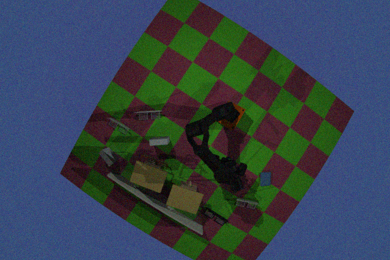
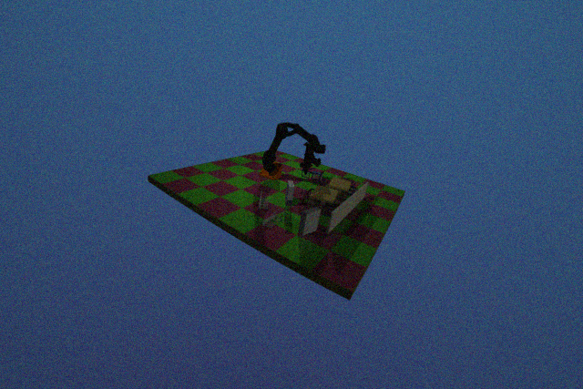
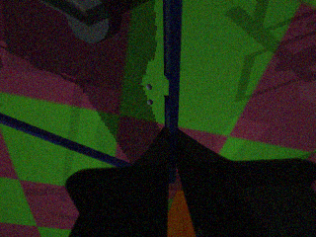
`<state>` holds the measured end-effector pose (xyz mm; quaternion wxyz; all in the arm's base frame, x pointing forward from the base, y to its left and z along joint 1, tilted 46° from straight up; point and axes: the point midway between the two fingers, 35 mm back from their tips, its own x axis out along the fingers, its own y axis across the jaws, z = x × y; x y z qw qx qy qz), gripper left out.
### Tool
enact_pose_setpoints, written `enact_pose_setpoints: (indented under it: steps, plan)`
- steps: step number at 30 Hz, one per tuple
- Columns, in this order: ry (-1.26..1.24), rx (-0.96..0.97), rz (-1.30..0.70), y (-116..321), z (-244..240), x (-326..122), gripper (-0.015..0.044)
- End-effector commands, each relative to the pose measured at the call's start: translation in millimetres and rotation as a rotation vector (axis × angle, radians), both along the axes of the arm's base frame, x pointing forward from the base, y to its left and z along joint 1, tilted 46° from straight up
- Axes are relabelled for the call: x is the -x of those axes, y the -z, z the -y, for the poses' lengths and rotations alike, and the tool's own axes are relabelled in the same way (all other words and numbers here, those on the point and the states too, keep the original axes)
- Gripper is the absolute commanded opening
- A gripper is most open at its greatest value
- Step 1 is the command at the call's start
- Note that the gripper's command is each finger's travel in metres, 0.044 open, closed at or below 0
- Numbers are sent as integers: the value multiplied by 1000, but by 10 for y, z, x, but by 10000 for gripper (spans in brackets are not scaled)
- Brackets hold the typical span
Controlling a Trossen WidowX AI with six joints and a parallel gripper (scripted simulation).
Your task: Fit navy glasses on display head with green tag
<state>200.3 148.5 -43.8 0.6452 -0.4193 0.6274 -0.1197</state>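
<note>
My gripper point(image 2: 305, 171) point(image 3: 169, 130) is shut on a navy bar of the navy glasses point(image 3: 172, 59). A second navy bar slants off to the left in the wrist view. The glasses hang above the board; in the exterior view they show faintly beside the fingers, and in the top view the arm hides the fingertips. Two tan blocks, one on the left point(image 1: 148, 181) point(image 2: 322, 194) and one on the right point(image 1: 184, 199) point(image 2: 340, 183), appear to be the display heads. The gripper is apart from both. Small dark and pale parts stand at their edges nearest the arm. The green tag cannot be made out.
A long pale wall point(image 1: 154, 201) point(image 2: 348, 206) stands on the side of the tan blocks away from the arm. White blocks point(image 1: 159, 140) point(image 2: 290, 191) stand to the left. A blue square point(image 1: 265, 178) lies right of the arm. Pale frames point(image 1: 246, 203) point(image 1: 149, 114) and a dark frame point(image 1: 215, 215) stand around.
</note>
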Motion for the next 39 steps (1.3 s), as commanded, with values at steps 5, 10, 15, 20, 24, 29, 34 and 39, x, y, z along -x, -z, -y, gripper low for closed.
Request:
enact_pose_setpoints:
  steps: [5, 10, 15, 20, 24, 29, 34, 39]
  plan:
    - [-2, -4, 0, 3, -36, -51, 0]
    - [-2, -5, -1, -73, -124, -45, 0]
    - [-2, -6, -2, -246, -306, -17, 0]
    - [-2, -6, -2, -411, -457, 23, 0]
    - [-2, -6, -2, -417, -467, 16, 0]
    - [-2, -7, -1, -392, -537, -73, 0]
    - [-2, -8, 0, -347, -642, -217, 0]
    - [-2, -9, 1, -297, -736, -362, 0]
